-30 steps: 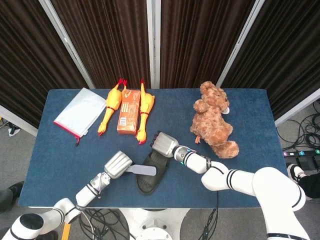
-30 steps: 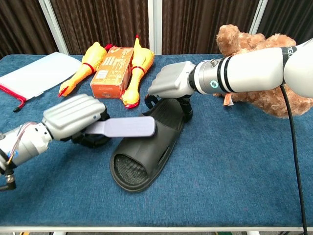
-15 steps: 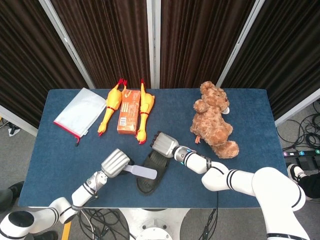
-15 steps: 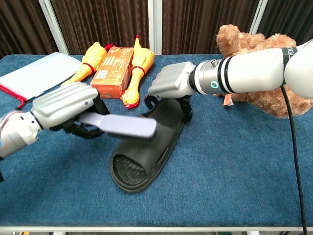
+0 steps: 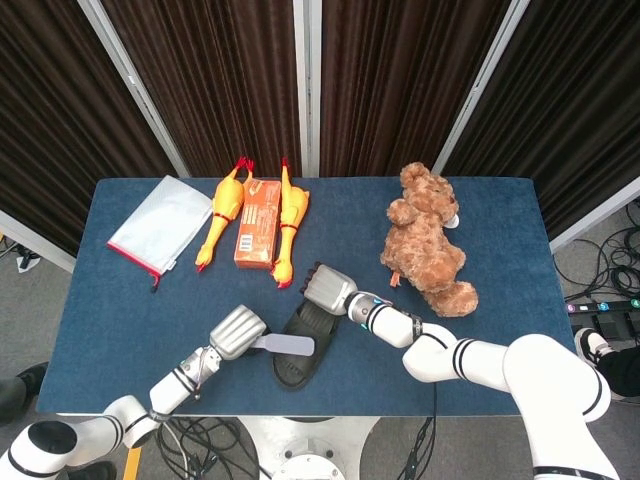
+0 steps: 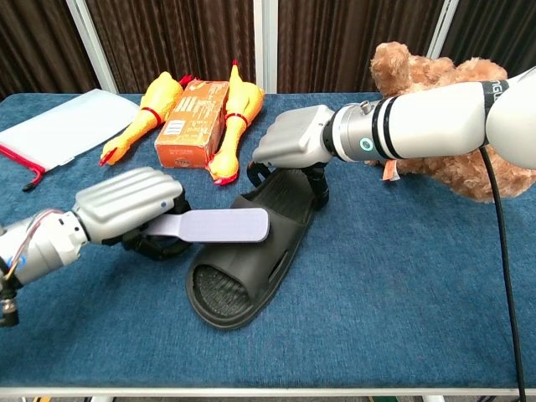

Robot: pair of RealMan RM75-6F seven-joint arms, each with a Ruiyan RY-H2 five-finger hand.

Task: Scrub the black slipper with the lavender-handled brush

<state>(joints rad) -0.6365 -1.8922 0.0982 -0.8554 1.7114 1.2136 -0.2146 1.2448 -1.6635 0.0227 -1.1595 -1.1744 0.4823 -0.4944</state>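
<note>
I had the L hand [image 6: 126, 205] clenched round the lavender brush [image 6: 219, 226], its head over the black slipper [image 6: 251, 251] mid-front on the blue cloth table [image 5: 130, 300]. R hand [image 6: 293, 142] gripped the slipper's far end. Dark curtains [image 5: 230, 70] stood behind.

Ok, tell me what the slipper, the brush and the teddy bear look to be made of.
Black slipper: matte moulded rubber or foam, likely; textured footbed, no seams.
Lavender-handled brush: smooth, flat back, probably plastic; bristles not visible.
Teddy bear: brown plush fabric, shaggy fuzzy surface.
</note>
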